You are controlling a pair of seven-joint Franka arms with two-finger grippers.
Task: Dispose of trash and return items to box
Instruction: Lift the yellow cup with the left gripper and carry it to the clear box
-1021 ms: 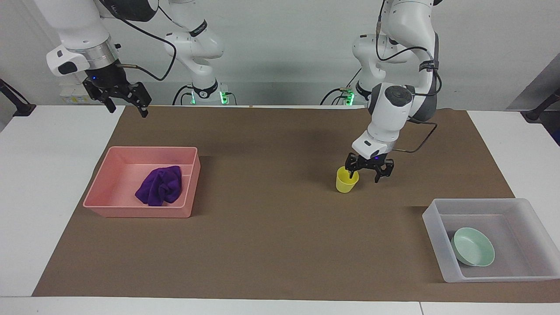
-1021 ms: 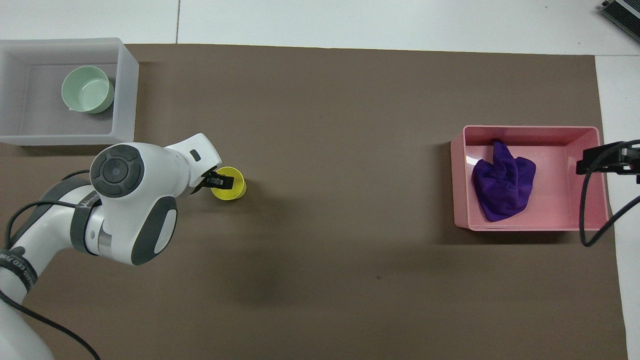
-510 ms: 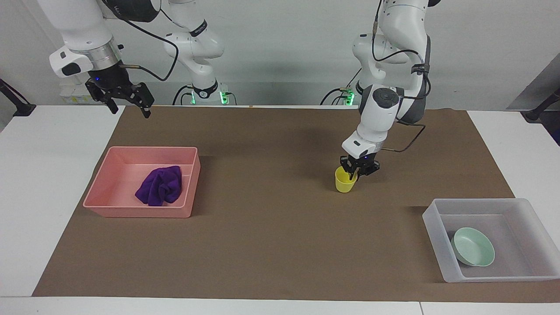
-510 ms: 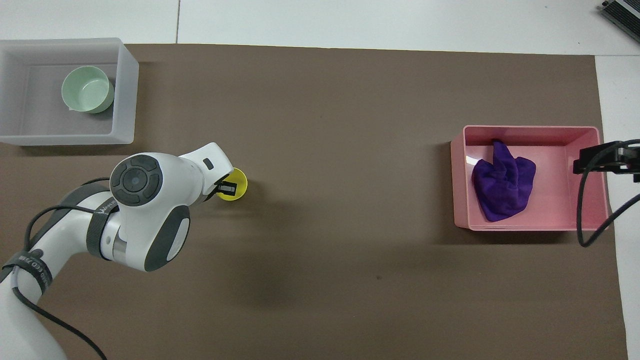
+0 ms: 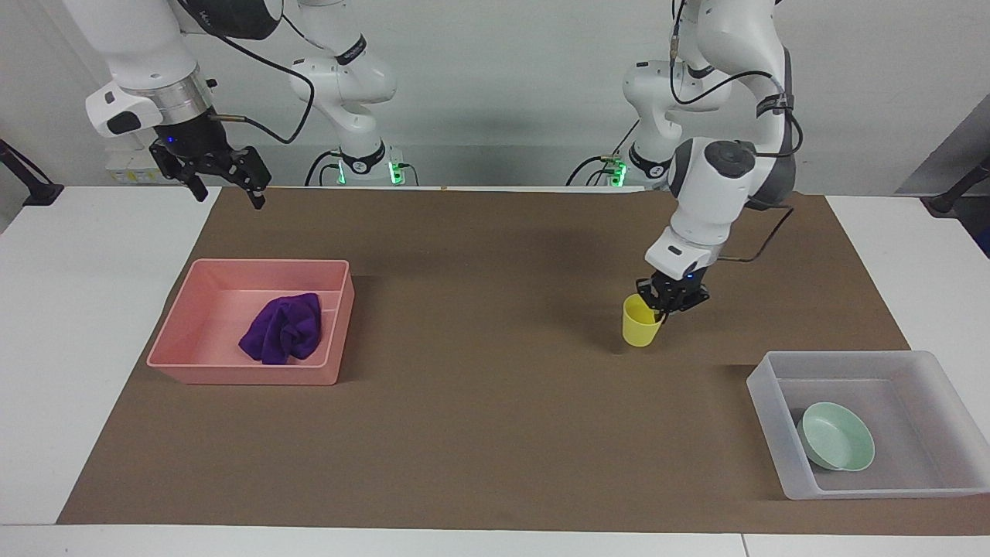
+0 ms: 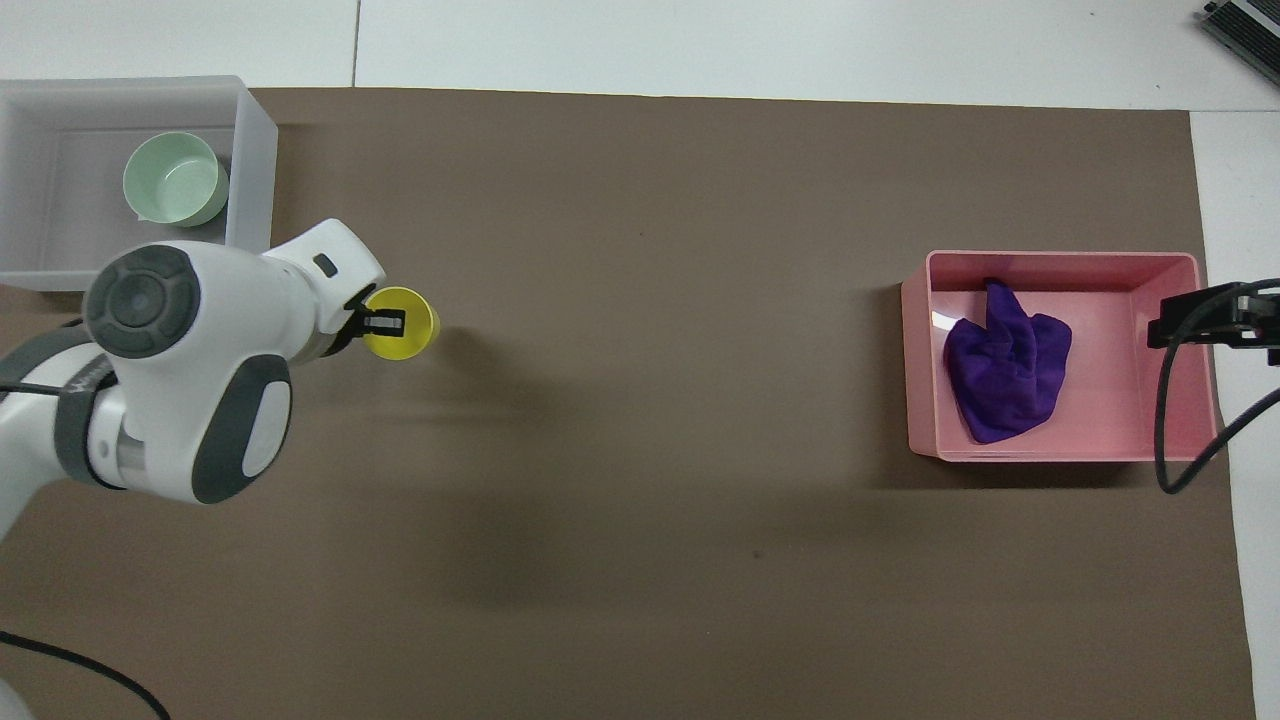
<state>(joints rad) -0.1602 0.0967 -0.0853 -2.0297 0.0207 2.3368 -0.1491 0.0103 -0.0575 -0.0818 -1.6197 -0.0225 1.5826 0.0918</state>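
Yellow cup [image 5: 641,322] pinched by its rim in the left claw [image 5: 670,299], lifted over the brown mat [image 5: 479,433] near the translucent box [image 5: 762,391]. Mint bowl [image 5: 838,436] lying in that box. Purple cloth [image 5: 283,328] sitting in the pink tray [image 5: 232,372]. Right claw [image 5: 222,179] spread open and holding nothing, raised over the bench [image 5: 69,325] edge, waiting.

No text, label, brand, number or sign can be read anywhere here. Small pale lettering runs along a band on the left arm [image 5: 762,104] and on the right arm [image 5: 349,52], but the letters cannot be made out.
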